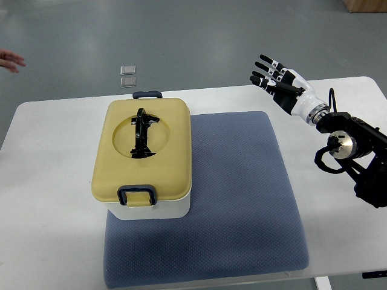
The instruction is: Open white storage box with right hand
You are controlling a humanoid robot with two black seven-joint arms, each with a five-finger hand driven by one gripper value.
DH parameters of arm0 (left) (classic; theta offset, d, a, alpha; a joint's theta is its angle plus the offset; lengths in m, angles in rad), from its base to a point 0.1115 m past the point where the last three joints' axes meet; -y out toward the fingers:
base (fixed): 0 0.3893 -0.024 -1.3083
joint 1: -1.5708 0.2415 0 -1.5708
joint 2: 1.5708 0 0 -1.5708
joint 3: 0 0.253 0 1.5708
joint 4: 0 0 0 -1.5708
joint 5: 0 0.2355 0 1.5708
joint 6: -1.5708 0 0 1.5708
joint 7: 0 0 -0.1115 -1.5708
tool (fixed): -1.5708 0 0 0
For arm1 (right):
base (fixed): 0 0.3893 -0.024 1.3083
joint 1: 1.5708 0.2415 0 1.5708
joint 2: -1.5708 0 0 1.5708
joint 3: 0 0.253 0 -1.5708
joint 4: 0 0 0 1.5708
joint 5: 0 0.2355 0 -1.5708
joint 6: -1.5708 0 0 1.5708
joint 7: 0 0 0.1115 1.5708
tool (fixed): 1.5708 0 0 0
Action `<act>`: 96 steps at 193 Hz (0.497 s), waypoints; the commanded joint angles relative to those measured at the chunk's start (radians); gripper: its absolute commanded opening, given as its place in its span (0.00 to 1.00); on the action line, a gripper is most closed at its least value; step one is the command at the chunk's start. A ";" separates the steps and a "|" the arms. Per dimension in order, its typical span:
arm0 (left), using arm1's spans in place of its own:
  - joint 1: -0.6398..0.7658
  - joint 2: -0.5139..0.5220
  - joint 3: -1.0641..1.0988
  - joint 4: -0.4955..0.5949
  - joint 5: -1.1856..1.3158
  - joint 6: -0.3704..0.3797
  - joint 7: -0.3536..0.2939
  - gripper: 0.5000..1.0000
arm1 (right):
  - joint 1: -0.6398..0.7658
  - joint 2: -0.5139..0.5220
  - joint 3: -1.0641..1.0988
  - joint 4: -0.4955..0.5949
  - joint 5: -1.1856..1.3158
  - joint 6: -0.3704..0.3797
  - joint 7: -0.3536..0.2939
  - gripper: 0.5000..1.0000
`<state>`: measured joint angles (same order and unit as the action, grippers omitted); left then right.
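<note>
A white storage box (158, 208) with a pale yellow lid (145, 151) stands on the left part of a blue-grey mat (236, 193). The lid is shut, with a black folding handle (143, 133) lying in its round recess. A dark blue latch (136, 195) clips the near side and another latch (147, 95) the far side. My right hand (271, 74) hovers above the table's far right edge, well to the right of the box, fingers spread and holding nothing. The left arm is out of view.
The white table (48, 199) carries the mat. A person's hand (10, 60) shows at the upper left edge. Two small clear packets (127, 76) lie on the grey floor beyond the table. The black right forearm (351, 142) stretches along the right edge.
</note>
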<state>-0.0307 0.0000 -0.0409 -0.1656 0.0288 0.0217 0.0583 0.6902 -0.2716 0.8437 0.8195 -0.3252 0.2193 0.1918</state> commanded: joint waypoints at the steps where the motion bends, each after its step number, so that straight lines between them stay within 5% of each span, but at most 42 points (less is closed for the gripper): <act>1: 0.000 0.000 -0.001 -0.002 0.000 0.000 0.000 1.00 | 0.000 0.000 0.000 0.001 0.000 0.000 0.000 0.86; 96: 0.002 0.000 -0.002 0.008 -0.003 0.003 0.000 1.00 | -0.001 0.002 0.000 0.000 0.002 0.000 0.000 0.86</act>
<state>-0.0293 0.0000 -0.0433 -0.1554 0.0257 0.0236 0.0583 0.6902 -0.2704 0.8437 0.8195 -0.3252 0.2193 0.1918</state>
